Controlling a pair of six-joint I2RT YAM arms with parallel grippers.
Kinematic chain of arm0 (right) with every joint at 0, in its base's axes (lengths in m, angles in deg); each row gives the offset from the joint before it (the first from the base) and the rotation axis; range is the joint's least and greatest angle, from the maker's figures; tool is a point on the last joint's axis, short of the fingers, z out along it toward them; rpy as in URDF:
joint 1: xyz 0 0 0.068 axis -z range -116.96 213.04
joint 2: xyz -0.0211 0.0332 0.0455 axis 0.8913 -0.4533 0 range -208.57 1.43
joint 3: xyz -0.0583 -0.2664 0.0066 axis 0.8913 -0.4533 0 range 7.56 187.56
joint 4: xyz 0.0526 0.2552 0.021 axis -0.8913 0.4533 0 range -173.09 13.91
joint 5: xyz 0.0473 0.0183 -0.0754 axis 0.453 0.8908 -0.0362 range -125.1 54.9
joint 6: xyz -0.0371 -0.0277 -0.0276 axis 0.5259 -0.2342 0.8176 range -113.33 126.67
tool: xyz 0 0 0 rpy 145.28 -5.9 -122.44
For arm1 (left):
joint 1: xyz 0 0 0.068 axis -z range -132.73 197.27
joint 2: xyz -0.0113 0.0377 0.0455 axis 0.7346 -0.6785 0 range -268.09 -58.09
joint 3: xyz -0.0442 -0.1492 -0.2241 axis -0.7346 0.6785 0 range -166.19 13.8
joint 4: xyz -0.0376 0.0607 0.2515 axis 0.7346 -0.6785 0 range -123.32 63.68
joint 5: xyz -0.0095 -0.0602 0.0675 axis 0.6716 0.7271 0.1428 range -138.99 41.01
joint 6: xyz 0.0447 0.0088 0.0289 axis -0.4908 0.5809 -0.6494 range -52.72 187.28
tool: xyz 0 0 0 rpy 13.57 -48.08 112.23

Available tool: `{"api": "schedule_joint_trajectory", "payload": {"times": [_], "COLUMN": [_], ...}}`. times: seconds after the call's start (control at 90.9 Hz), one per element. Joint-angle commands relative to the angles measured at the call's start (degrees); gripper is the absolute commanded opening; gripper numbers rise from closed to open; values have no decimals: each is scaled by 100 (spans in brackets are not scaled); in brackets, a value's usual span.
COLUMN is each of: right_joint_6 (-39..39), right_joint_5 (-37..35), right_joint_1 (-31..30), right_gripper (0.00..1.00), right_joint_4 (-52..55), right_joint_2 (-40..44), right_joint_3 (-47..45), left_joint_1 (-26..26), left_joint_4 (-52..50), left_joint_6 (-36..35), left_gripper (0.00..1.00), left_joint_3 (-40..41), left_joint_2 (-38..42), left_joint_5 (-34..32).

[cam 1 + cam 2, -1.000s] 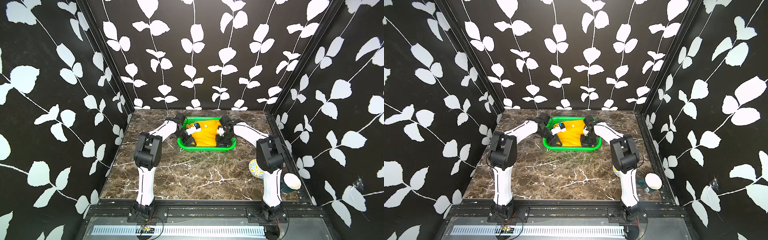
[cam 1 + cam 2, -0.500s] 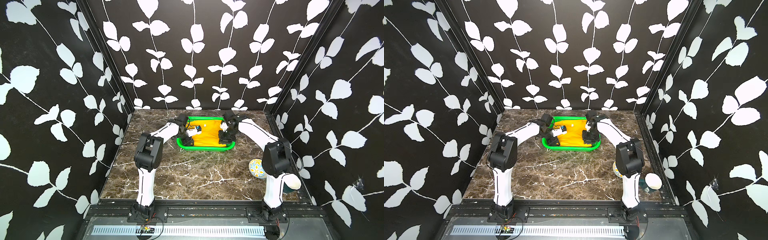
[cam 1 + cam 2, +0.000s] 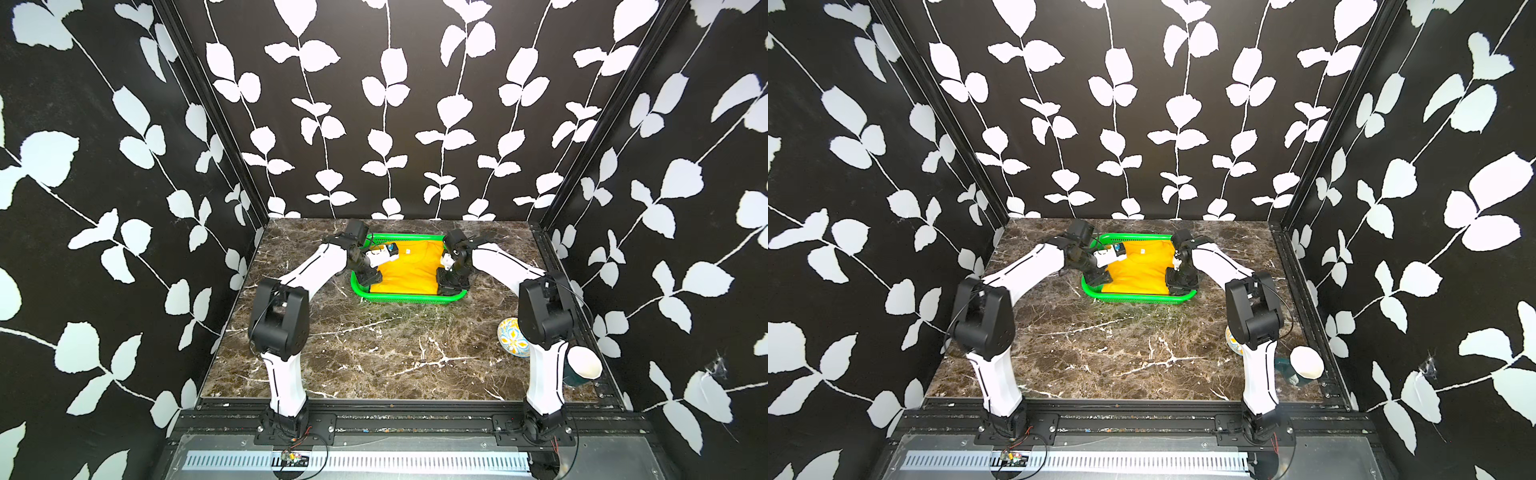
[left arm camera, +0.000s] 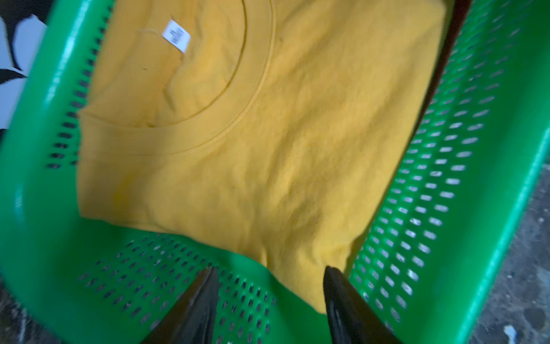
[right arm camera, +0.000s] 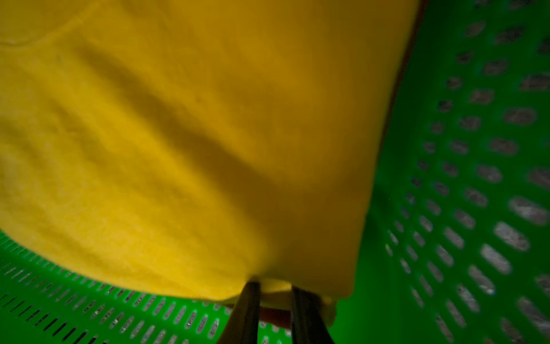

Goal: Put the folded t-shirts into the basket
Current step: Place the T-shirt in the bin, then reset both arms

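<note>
The green basket (image 3: 407, 297) (image 3: 1138, 297) stands at the back middle of the marble table. A yellow-orange folded t-shirt (image 3: 411, 266) (image 3: 1142, 266) (image 4: 268, 149) (image 5: 178, 149) lies on top inside it. A dark red layer (image 5: 276, 317) shows under its edge. No black shirt shows. My left gripper (image 3: 370, 276) (image 4: 269, 269) is open inside the basket's left end, with one finger beside the shirt's corner. My right gripper (image 3: 451, 282) (image 5: 275, 286) is at the right end, its jaws narrow with the yellow-orange shirt's edge between them.
A patterned round dish (image 3: 509, 336) sits at the right edge of the table, partly behind the right arm. A dark cup with a white inside (image 3: 584, 365) lies near the front right corner. The perforated basket walls (image 4: 446, 178) (image 5: 476, 149) are close around both grippers.
My right arm moved a little and its gripper has risen slightly at the basket's right end. The left gripper has risen and moved a little to the left.
</note>
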Motion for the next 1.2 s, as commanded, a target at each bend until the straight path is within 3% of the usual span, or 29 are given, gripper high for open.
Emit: {"api": "schedule_joint_trajectory", "payload": {"times": [0.0, 0.154, 0.198, 0.22, 0.231, 0.253, 0.264, 0.297, 0.385, 0.539, 0.66, 0.726, 0.858, 0.979, 1.1, 1.188], "right_joint_6": [-111, -42, 4, 25, 39, 58, 78, 148, 472, 1589, 2172, 2390, 2685, 3082, 2998, 3055], "right_joint_5": [-46, -436, -652, -733, -784, -876, -926, -1044, -1495, -2592, -3608, -3708, -3491, -3285, -2780, -2551], "right_joint_1": [23, 7, -1, -4, -4, -4, -4, -4, -4, 4, 46, 198, 607, 803, 1276, 1485], "right_gripper": [23, 28, 34, 41, 49, 80, 89, 97, 99, 98, 99, 99, 99, 99, 99, 99], "right_joint_4": [-120, -352, -598, -737, -808, -941, -1002, -1206, -1728, -2830, -4295, -4830, -5109, -6136, -7232, -7931], "right_joint_2": [182, 1191, 1657, 1886, 2030, 2254, 2403, 2800, 3858, 5623, 6760, 7102, 6956, 6495, 5940, 5403], "right_joint_3": [-157, -454, -657, -785, -825, -968, -1044, -1258, -1890, -3611, -5172, -5758, -6207, -6838, -7269, -7413], "left_joint_1": [-173, -541, -688, -752, -786, -856, -895, -1009, -1332, -1760, -1941, -1945, -1945, -1945, -1907, -1804], "left_joint_4": [-270, 100, 418, 634, 727, 911, 1033, 1342, 2191, 3645, 4648, 5173, 6323, 7832, 8324, 9371], "left_joint_6": [262, 952, 1233, 1403, 1477, 1620, 1699, 1941, 2495, 3742, 3798, 3789, 3670, 3484, 3791, 3703], "left_gripper": [60, 65, 68, 69, 70, 73, 74, 81, 98, 99, 99, 99, 99, 99, 99, 99], "left_joint_3": [90, 573, 879, 1046, 1134, 1306, 1400, 1677, 2499, 3999, 4981, 5360, 6090, 6702, 6631, 6769], "left_joint_2": [759, 1675, 1971, 2132, 2212, 2364, 2420, 2670, 3317, 4203, 4315, 4204, 3732, 3143, 2594, 1810], "left_joint_5": [423, 583, 486, 402, 356, 251, 197, -11, -412, -1833, -1696, -1743, -1516, -1474, -1712, -1864]}}
